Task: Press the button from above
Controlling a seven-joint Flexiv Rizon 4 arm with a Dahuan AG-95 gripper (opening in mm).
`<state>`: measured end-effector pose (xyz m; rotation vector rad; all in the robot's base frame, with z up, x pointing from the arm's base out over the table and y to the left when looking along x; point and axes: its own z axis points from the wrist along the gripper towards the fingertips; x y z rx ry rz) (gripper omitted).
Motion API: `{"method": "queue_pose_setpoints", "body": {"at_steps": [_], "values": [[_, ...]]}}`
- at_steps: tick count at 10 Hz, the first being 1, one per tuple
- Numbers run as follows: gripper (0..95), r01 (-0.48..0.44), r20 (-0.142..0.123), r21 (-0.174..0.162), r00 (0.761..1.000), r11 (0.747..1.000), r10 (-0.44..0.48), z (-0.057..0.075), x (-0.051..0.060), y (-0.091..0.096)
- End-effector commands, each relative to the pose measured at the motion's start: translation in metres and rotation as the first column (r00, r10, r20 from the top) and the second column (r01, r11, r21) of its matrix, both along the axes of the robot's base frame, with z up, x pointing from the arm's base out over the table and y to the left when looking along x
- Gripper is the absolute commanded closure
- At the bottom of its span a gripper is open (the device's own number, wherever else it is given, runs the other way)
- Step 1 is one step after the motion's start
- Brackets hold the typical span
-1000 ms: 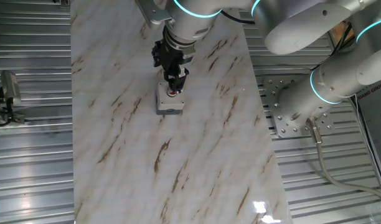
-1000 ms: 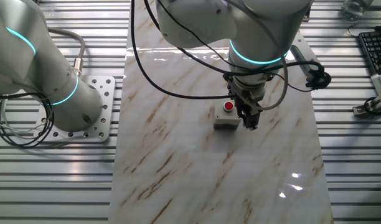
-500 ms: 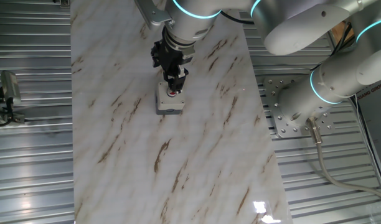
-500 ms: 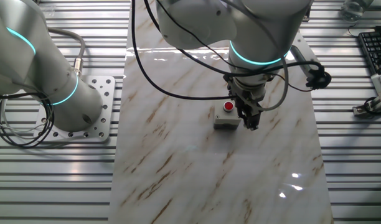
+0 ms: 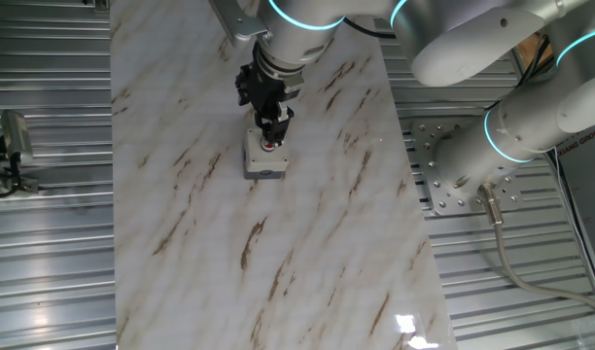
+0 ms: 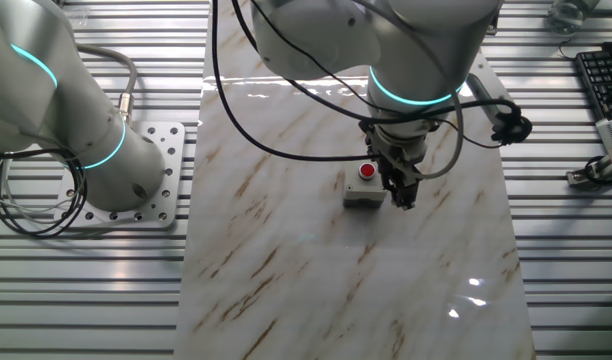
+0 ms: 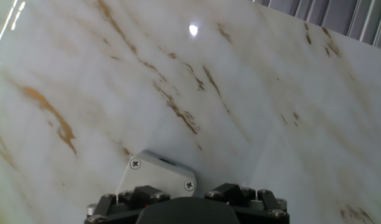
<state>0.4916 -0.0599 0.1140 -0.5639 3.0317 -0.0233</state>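
Note:
The red button [image 5: 269, 147] sits in the top of a small light-grey square box [image 5: 261, 163] on the marble-patterned tabletop. My gripper [image 5: 271, 134] points down with its dark fingertips right at the button's far edge. In the other fixed view the button [image 6: 367, 171] shows whole on the box [image 6: 363, 193], and the gripper [image 6: 402, 195] hangs close by the box's right side. I cannot tell whether the tips touch the button, but they are open. The hand view shows two screwed corners of the box [image 7: 164, 172] above the hand's dark body; the button is hidden there.
The marble board [image 5: 307, 224] lies on ribbed metal decking. A second arm's base [image 6: 106, 150] stands on a bolted plate to the left of the board. A keyboard [image 6: 601, 75] lies at the far right.

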Motion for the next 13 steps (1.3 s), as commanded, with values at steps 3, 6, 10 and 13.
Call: {"method": "queue_pose_setpoints", "body": {"at_steps": [3,6,10,13], "values": [[19.0,-0.007,0.002,0.001,1.000,1.000,0.007,-0.0004,-0.0003,-0.0003],[19.0,-0.024,0.008,0.002,1.000,1.000,0.024,-0.0031,-0.0016,-0.0011],[19.0,-0.078,0.012,0.001,0.997,0.997,0.078,-0.0042,-0.0019,-0.0004],[19.0,-0.098,0.011,0.000,0.995,0.995,0.098,-0.0042,-0.0018,-0.0003]]}}
